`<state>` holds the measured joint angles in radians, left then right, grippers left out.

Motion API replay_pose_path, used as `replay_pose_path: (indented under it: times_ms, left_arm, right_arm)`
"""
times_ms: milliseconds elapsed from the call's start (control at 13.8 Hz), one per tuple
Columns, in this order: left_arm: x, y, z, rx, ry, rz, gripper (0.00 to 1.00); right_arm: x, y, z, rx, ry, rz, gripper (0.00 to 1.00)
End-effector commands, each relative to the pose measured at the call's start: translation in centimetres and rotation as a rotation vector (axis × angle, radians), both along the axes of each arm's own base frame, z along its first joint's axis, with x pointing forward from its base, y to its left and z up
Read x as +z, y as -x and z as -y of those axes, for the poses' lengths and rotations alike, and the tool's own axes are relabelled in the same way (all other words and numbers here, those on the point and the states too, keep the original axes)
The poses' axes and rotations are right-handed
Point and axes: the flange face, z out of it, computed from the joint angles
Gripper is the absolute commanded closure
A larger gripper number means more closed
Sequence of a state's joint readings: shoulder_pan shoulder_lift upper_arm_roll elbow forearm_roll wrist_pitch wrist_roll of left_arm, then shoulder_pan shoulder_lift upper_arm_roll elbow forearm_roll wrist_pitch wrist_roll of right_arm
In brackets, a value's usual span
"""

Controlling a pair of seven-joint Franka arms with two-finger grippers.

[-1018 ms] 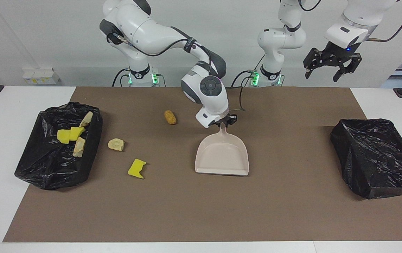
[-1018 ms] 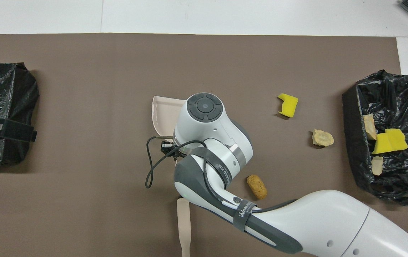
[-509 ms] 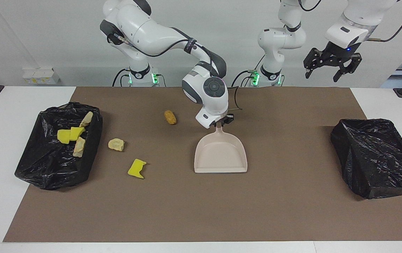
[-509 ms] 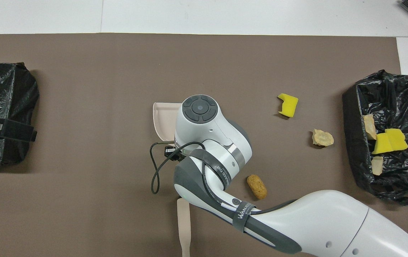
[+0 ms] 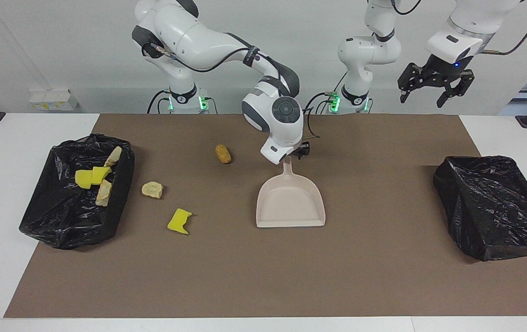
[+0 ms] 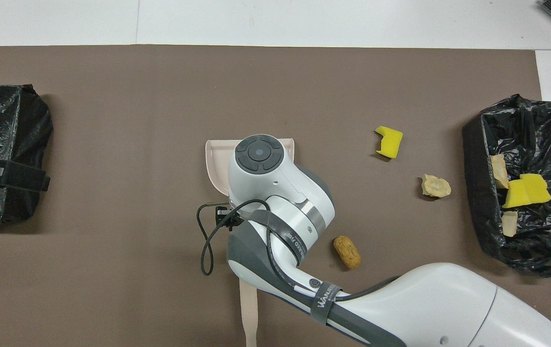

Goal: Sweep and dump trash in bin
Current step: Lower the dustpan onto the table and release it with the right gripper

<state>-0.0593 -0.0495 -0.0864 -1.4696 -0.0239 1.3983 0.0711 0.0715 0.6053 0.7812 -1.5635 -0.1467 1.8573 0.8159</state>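
A beige dustpan (image 5: 291, 205) lies flat mid-mat, its handle (image 5: 287, 168) pointing at the robots. My right gripper (image 5: 295, 156) hangs just over the handle's end; in the overhead view its wrist covers most of the dustpan (image 6: 215, 161). On the mat lie three pieces of trash: a yellow sponge chunk (image 5: 179, 221), a tan lump (image 5: 152, 189) and an orange-brown lump (image 5: 222, 153). The black-lined bin (image 5: 60, 226) at the right arm's end holds yellow chunks (image 5: 91, 177) and tan lumps. My left gripper (image 5: 422, 97) waits open, high over the left arm's end.
A second black-lined bin (image 5: 494, 207) stands at the left arm's end of the mat. A beige brush handle (image 6: 248, 313) lies nearer to the robots than the dustpan, partly under my right arm. The brown mat (image 5: 263, 276) covers most of the white table.
My right hand has lifted and drawn back toward the robots, so more of the dustpan's handle shows. The dustpan shifted slightly toward the robots. The left arm has not moved.
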Motion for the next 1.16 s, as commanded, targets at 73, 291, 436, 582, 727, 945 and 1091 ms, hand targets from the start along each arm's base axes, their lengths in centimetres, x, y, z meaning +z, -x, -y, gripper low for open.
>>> replay_pose_path:
  times_ms: [73, 291, 436, 582, 727, 945, 1091]
  left_arm:
    - [0.7, 0.1, -0.3, -0.001, -0.013, -0.001, 0.0]
    - [0.6, 0.2, -0.3, -0.001, -0.014, -0.007, 0.0]
    - [0.6, 0.1, -0.3, -0.001, -0.014, -0.005, 0.0]
    - [0.6, 0.1, -0.3, -0.001, -0.014, -0.005, 0.0]
    - [0.6, 0.2, -0.3, -0.001, -0.014, -0.007, 0.0]
    - [0.6, 0.2, -0.3, 0.001, -0.014, -0.008, 0.0]
    - [0.6, 0.2, -0.3, 0.001, -0.014, -0.008, 0.0]
  right_arm:
    - [2.2, 5.6, -0.5, -0.032, 0.115, 0.033, 0.0]
    - [2.6, 11.2, -0.8, -0.006, 0.148, 0.027, 0.0]
    - [2.9, 14.3, -0.3, -0.049, 0.126, 0.019, 0.0]
    - [1.6, 17.5, 0.5, -0.077, 0.127, 0.034, 0.0]
    - [0.5, 21.1, 1.3, -0.104, 0.099, 0.065, 0.0]
    - [-0.9, 24.6, 1.6, -0.048, 0.071, 0.062, 0.0]
    - [-2.4, 26.3, 1.9, -0.023, 0.084, 0.081, 0.0]
